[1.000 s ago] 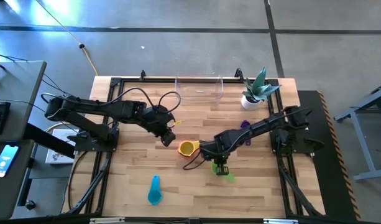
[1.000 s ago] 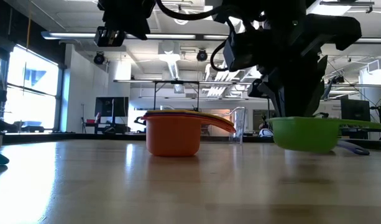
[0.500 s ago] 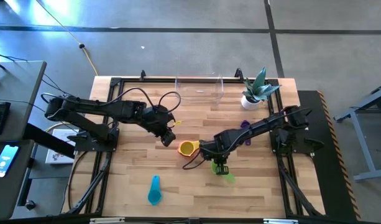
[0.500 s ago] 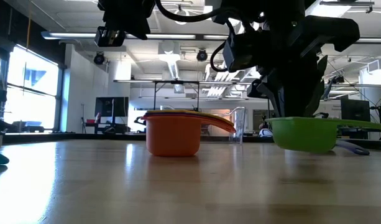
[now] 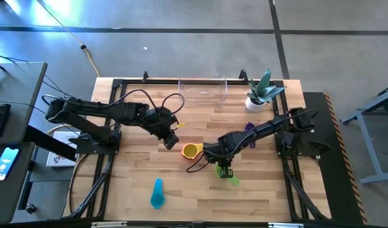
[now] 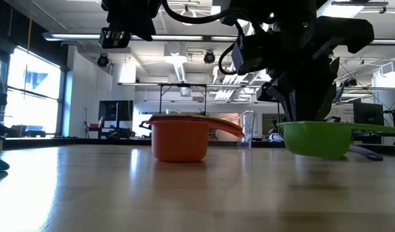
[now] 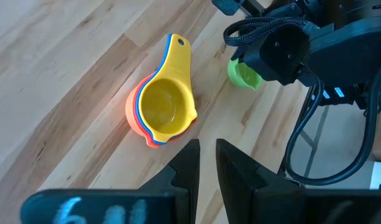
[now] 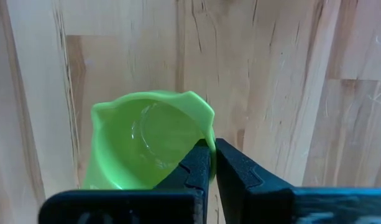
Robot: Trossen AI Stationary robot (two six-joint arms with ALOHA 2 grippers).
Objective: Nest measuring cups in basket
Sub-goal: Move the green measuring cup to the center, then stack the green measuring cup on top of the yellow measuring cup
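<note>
The right gripper (image 8: 213, 163) is clamped on the rim of one green cup (image 8: 146, 148), its two fingers pinching the wall between them. In the low view that cup (image 6: 315, 138) sits just above the tabletop (image 6: 184, 193), directly under the gripper. In the high view the right gripper (image 5: 224, 170) is near the middle of the table, with the green cup (image 5: 228, 176) at its tips.

Just beside that gripper, toward the left arm, stands one nested stack (image 5: 191, 151): a yellow cup (image 7: 167, 106) on top, an orange cup (image 7: 133, 115) outermost, and thin blue and red rims between them, so four cups can be counted. In the low view the stack (image 6: 179, 139) rests flat on the wood.

The left gripper (image 5: 171, 138) hangs above the table, just beyond the stack from the right gripper. Its fingers (image 7: 188, 169) are nearly together with a narrow gap, holding nothing.

One teal cup (image 5: 157, 194) lies well apart from both grippers, nearer the table's front edge. One purple cup (image 5: 249, 126) shows partly behind the right arm, back toward its base. That makes seven cups.

The one basket (image 5: 202, 91) stands at the far edge, well away from both grippers, with no cup in it. One potted plant (image 5: 259, 94) stands beside it.
</note>
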